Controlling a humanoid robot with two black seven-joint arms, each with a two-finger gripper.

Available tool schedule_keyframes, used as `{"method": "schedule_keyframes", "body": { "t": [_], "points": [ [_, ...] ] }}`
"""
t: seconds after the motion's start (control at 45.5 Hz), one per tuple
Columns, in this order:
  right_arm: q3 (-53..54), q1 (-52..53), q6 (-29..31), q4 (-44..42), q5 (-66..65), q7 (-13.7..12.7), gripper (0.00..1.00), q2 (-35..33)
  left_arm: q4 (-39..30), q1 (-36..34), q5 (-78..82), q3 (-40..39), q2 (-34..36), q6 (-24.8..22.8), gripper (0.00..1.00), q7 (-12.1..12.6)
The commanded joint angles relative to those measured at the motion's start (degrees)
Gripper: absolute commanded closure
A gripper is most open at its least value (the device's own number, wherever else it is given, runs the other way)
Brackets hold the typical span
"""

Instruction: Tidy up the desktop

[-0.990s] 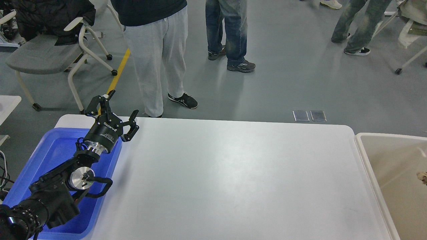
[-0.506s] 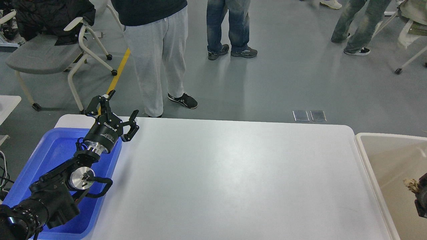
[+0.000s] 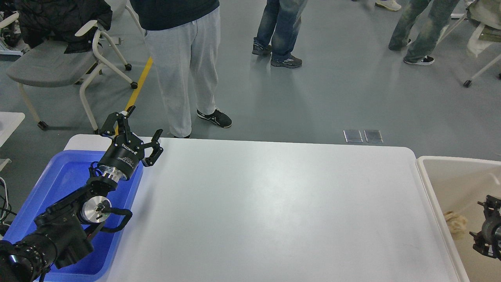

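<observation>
The table [image 3: 274,203] is seen bare of loose items, so tidying is judged nearly complete; left of it, the left end effector [image 3: 135,131] is held wide and empty over the blue tray [image 3: 58,176]; right of it, a crumpled beige item [image 3: 456,224] lies in the beige bin [image 3: 442,176], just beside the right end effector [image 3: 480,221], whose opening cannot be told.

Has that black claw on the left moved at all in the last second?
No. The left gripper sits at the same spot above the far corner of the blue tray, open, at the edge of the white desktop.

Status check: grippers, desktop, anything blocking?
Left gripper open, empty, above blue tray. Right gripper open over beige bin, crumpled tan wad lying inside. Desktop bare, nothing blocking.
</observation>
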Motion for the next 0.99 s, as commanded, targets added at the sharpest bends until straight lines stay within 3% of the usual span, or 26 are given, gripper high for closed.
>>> {"method": "schedule_keyframes", "body": {
  "t": [0.0, 0.22, 0.396, 0.726, 0.968],
  "points": [
    [0.8, 0.8, 0.2, 1.0, 0.0, 0.2, 0.0, -0.6, 0.0, 0.0, 0.0, 0.0, -0.1, 0.0, 0.0, 0.0],
    [2.7, 2.9, 0.0, 1.2, 0.2, 0.5, 0.0, -1.3, 0.0, 0.0, 0.0, 0.0, 0.0, 0.0, 0.0, 0.0],
    [13.2, 4.5, 0.9, 4.4, 0.2, 0.5, 0.0, -2.7, 0.0, 0.0, 0.0, 0.0, 0.0, 0.0, 0.0, 0.0],
    [26.3, 6.4, 12.3, 20.4, 0.6, 0.5, 0.0, -8.5, 0.0, 0.0, 0.0, 0.0, 0.0, 0.0, 0.0, 0.0],
    [31.0, 6.2, 15.0, 34.8, 4.0, 0.5, 0.0, -8.7, 0.0, 0.0, 0.0, 0.0, 0.0, 0.0, 0.0, 0.0]
  ]
}}
